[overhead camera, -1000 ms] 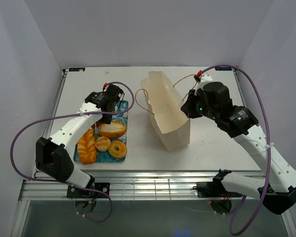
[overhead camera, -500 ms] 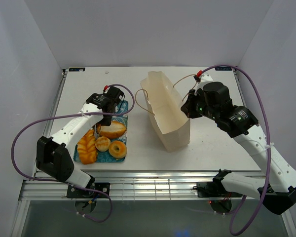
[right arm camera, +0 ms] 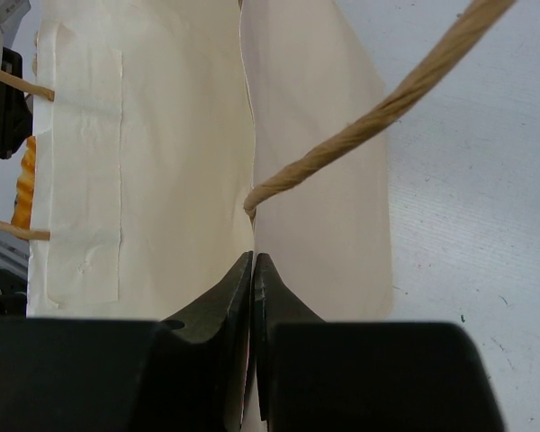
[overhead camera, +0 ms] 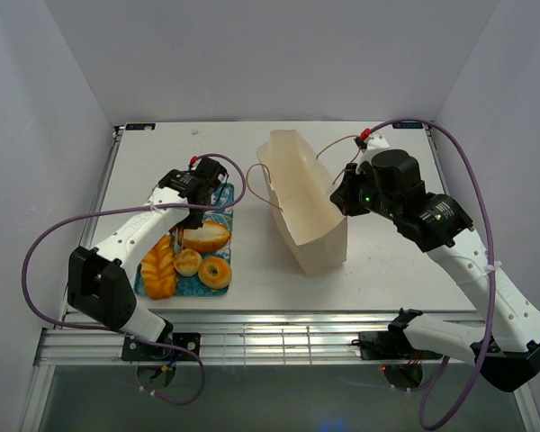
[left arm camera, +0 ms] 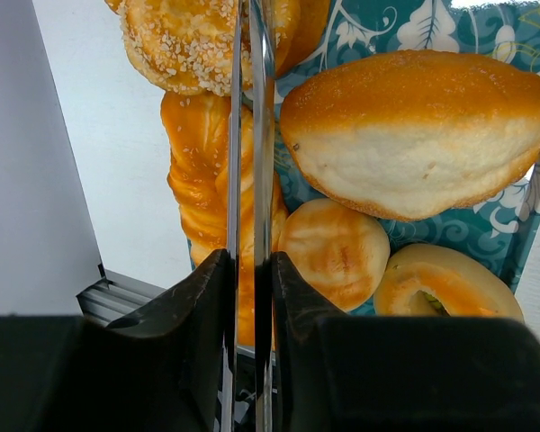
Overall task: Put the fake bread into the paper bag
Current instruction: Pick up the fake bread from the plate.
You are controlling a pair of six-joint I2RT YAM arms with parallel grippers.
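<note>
The fake bread lies on a teal tray (overhead camera: pixel 227 193): an oval roll (overhead camera: pixel 204 238), a small bun (overhead camera: pixel 187 262), a ring bagel (overhead camera: pixel 215 272) and a braided loaf (overhead camera: pixel 160 267). My left gripper (overhead camera: pixel 200 209) hangs over the tray's far end. In the left wrist view its fingers (left arm camera: pixel 236 135) stand nearly together. Their tips run off the top edge at a seeded pastry (left arm camera: pixel 175 40), and I cannot see whether they pinch it. The paper bag (overhead camera: pixel 306 202) stands open in the middle. My right gripper (overhead camera: pixel 340 202) is shut on the bag's right rim (right arm camera: pixel 248 135), just below the cord handle (right arm camera: pixel 378 112).
The bag's left cord handle (overhead camera: pixel 256 184) loops out toward the tray. Purple cables arc beside both arms. White walls close in the table on the left, back and right. The table's front edge with metal rails (overhead camera: pixel 270 337) runs below the tray.
The left gripper's fingers have drawn closer together over the tray's far end, and the left arm shifted slightly. The right arm and the bag have not moved.
</note>
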